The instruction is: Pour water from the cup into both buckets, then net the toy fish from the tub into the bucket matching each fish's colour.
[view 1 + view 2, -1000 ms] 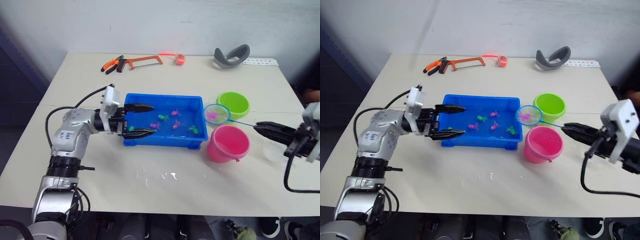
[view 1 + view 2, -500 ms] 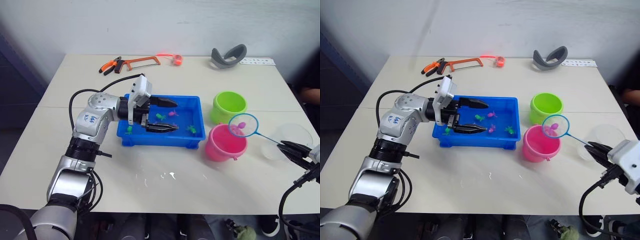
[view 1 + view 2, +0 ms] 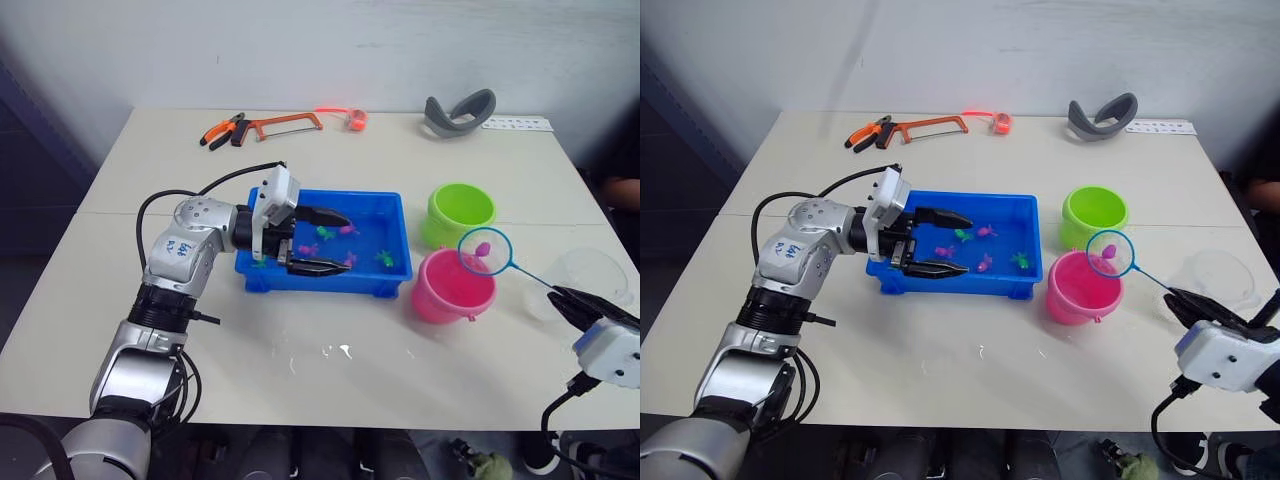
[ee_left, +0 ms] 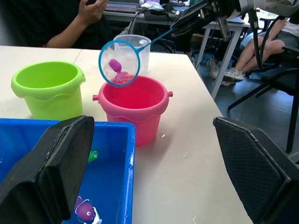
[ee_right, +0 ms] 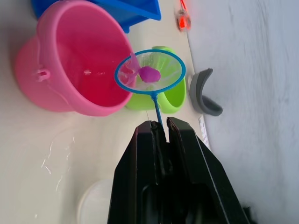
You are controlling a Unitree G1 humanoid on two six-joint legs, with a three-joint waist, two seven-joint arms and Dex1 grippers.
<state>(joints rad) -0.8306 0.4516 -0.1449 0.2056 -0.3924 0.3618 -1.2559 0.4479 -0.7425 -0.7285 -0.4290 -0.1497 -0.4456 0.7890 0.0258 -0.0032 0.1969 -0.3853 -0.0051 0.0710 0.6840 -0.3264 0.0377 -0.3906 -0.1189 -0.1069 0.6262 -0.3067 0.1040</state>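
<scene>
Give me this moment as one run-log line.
step: netting pink fish | right gripper: shut on net handle | net: holds pink fish, over pink bucket | left gripper: open over tub

Net with a pink fish in its mesh, held over pink bucket. Green bucket just behind. Blue tub left of both, several fish inside. Clear cup stands right of the pink bucket.

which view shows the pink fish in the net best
The right wrist view: the pink fish lies large and unblocked inside the net, in front of both buckets. The left wrist view shows it smaller, above the pink bucket. In both eye views it is only a tiny pink speck in the hoop.
</scene>
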